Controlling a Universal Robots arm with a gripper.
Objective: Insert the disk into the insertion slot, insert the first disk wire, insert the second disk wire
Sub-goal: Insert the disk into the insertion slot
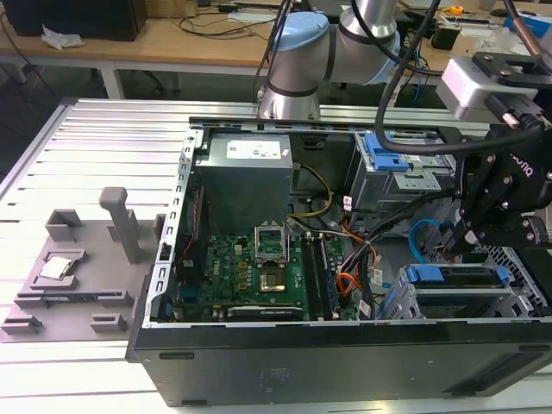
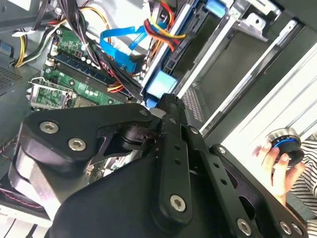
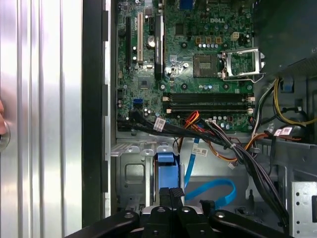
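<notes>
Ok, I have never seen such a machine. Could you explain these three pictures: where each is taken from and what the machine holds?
It is a robot arm with a black pincer at its end, above an open computer case on a ribbed metal table. The exterior view comes from a camera off the arm; both wrist views come from cameras riding on the arm. Inside the case lie a green motherboard, the disk in its blue frame near the pincer, and a looping light-blue cable. A grey fixture lies on the table. A person's hand touches a knob. Whether the pincer holds anything, I cannot tell.
</notes>
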